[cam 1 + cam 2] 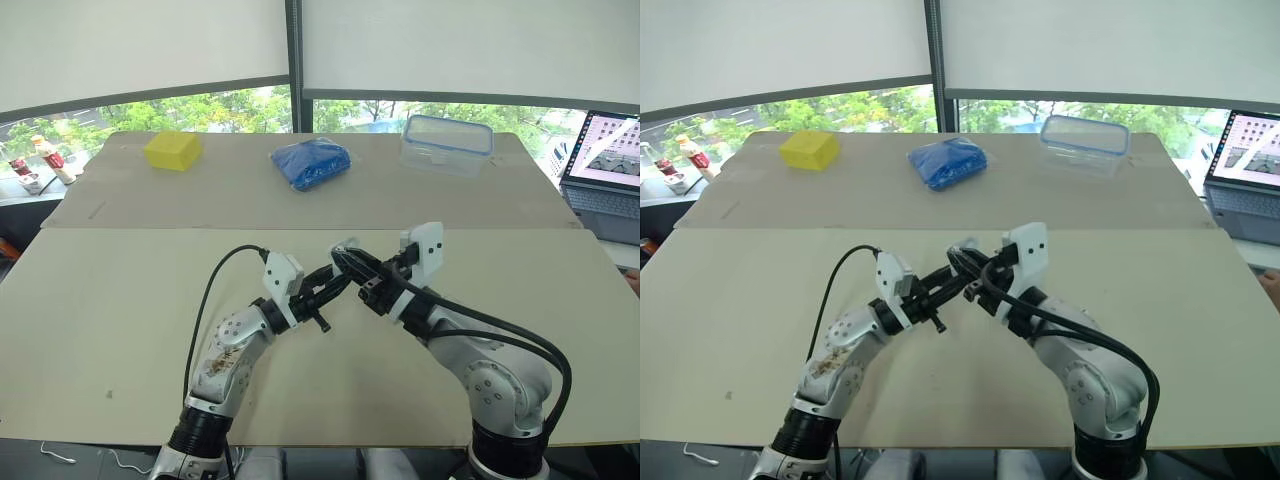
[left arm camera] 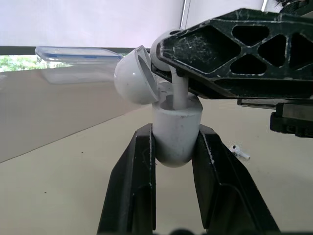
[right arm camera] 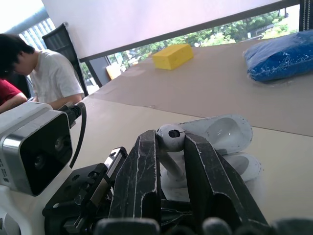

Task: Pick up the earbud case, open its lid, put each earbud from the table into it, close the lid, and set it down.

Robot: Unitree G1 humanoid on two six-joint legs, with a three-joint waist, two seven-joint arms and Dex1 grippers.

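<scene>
My left gripper is shut on the body of the white earbud case and holds it upright above the table. The case's lid is hinged open to one side. My right gripper is shut on a white earbud; its stem points down into the open case. The two grippers meet above the middle of the near table, left gripper below, right gripper above. A second white earbud lies on the table beyond the case.
On the far table stand a yellow sponge, a blue bundle and a clear lidded container. A laptop is at the right edge, bottles at the far left. People sit beyond the table.
</scene>
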